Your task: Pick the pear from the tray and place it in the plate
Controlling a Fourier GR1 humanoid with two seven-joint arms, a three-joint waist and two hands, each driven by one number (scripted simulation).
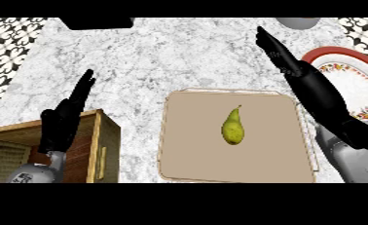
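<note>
Pear (232, 127) lies near the middle of the tray (188, 163), stem pointing away from us, touching neither hand. Our right hand (305, 80) hangs between tray and plate (332, 52), fingers straight and pressed together; our left hand (66, 117) rests at the view's left, fingers straight up. We judge the fruit light, firm, smooth and prone to roll, so we'd take it round the wide lower belly

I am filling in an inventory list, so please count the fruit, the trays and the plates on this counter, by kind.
Pear: 1
Tray: 1
Plate: 1
Total: 3
</note>
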